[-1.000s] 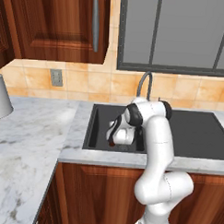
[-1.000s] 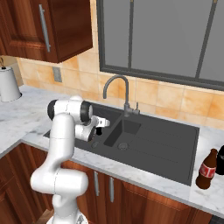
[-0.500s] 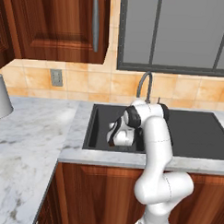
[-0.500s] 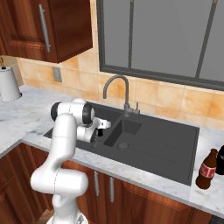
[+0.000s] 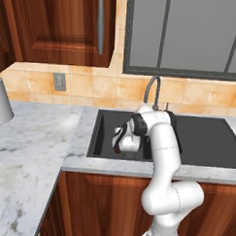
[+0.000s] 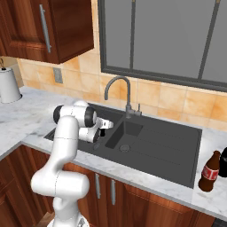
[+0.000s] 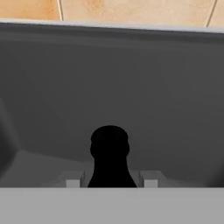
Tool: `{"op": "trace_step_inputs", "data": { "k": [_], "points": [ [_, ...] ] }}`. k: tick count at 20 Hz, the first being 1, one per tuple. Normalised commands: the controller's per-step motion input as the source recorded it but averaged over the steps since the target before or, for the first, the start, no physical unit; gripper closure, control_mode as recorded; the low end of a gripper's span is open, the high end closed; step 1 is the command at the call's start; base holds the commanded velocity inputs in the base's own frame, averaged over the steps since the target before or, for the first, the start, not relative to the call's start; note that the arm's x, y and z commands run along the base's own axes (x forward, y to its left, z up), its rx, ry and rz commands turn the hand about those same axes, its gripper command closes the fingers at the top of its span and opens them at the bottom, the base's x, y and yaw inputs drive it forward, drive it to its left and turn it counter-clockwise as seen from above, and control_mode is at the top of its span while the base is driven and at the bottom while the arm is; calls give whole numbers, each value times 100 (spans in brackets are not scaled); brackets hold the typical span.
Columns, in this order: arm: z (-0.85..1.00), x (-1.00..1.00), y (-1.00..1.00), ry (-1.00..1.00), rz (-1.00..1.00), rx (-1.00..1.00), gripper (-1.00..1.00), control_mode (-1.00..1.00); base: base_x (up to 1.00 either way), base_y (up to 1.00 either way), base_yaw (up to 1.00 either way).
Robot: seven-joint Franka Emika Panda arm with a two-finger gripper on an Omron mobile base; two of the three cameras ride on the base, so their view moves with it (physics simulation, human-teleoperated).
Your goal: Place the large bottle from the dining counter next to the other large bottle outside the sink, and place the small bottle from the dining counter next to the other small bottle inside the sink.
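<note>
Hand [image 7: 111,180] is clenched on the small bottle [image 7: 109,157], neck upright between the fingers, sink [image 7: 166,100] floor just below.

sink [image 6: 177,146]: matt dark grey | tap [image 6: 120,91]: dull grey metal | worktop [image 5: 36,131]: marble

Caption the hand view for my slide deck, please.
Fingers shut on the small bottle, its black top seen against the dark sink wall.
</note>
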Motion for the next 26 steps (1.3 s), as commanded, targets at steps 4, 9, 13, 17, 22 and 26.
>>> {"op": "trace_step_inputs", "data": {
  "k": [4,9,13,17,22,26],
  "points": [
    [-13,19,0,0,0,0,-100,-100,0,0,0],
    [-1,-1,0,-1,0,0,-100,-100,0,0,0],
    [0,-17,0,-9,0,0,-100,-100,0,0,0],
    [8,-10,0,-11,0,0,-100,-100,0,0,0],
    [41,-9,0,-15,0,0,-100,-100,0,0,0],
    [78,0,0,-16,0,0,-100,-100,0,0,0]
  ]
}}
